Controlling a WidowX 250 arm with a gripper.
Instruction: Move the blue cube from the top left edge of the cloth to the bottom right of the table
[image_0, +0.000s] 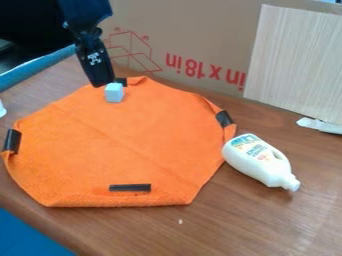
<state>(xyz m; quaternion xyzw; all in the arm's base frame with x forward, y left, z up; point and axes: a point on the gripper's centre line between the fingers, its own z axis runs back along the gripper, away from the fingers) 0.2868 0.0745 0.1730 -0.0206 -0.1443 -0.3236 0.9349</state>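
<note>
Near the top left edge of the cloth (120, 145), pale blue cube (114, 93); lies just below and slightly right of the pincer (103, 82) as viewed. Contact unclear; cannot tell whether pincer is released or grasping. Desk's (267, 230) bottom right lies diagonally beyond.

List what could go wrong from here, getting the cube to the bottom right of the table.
Whether the gripper has reached the cube is unclear; a slight misalignment might nudge it instead of gripping it.
Dragging the cube could ruck up the cloth, which already has creases and folded edges.
A low path right might clip the white bottle lying beside the cloth.
</note>
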